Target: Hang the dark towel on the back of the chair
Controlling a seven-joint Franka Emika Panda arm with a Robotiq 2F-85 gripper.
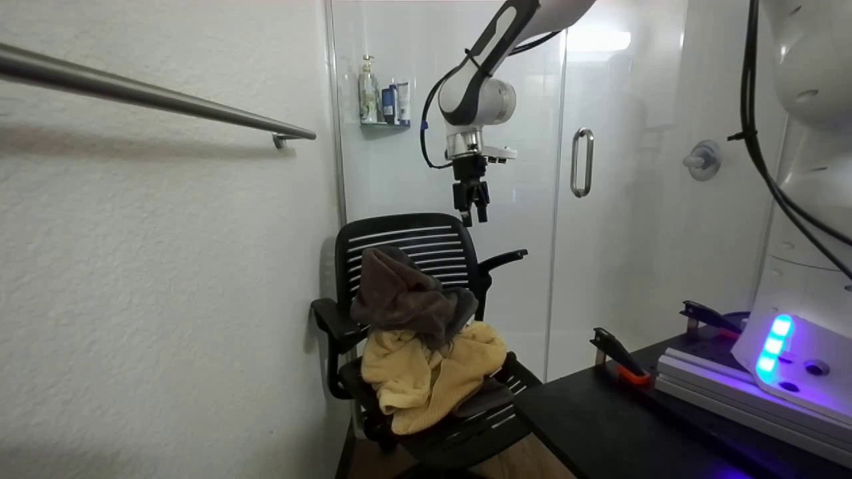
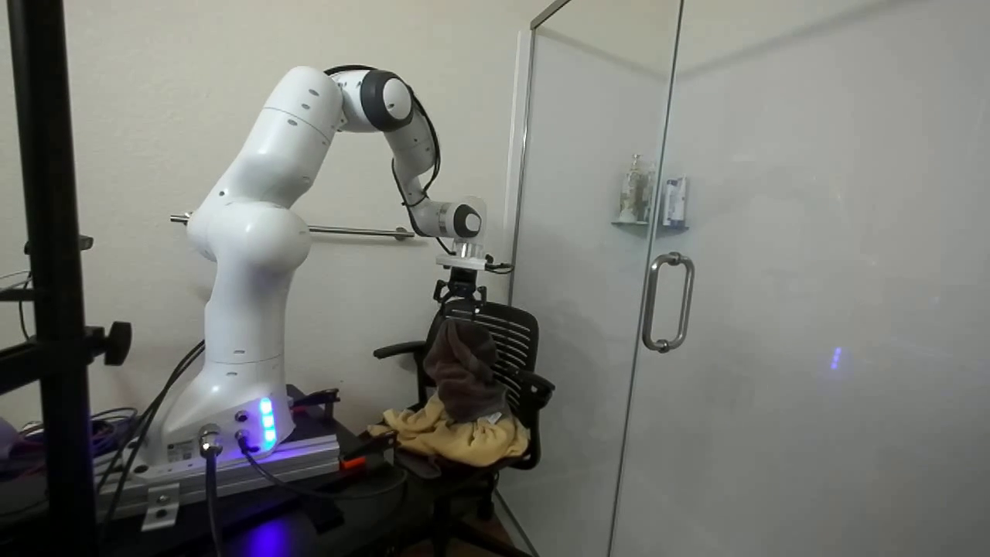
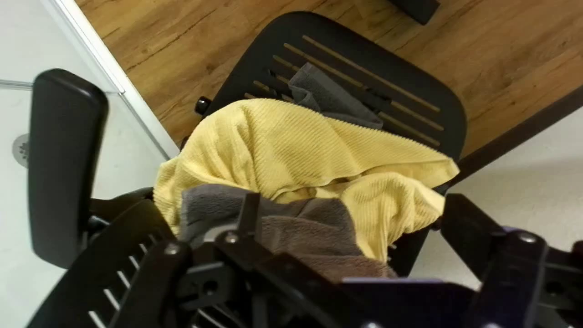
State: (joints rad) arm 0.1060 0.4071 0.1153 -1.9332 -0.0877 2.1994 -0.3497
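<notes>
My claw [image 1: 474,220] hung spread above, and apart from, the dark towel [image 1: 403,293], which lay bunched on the yellow cloth [image 3: 291,141] in the chair [image 1: 436,247].

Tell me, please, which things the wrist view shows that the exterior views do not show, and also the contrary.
Only the wrist view: what looks like a shower drain.

Only the exterior views: the metal towel bar, the door handle, the toiletries and the robot's blue-lit base.

Shared: the chair, with the dark towel bunched over the yellow cloth, and the open jaws.
</notes>
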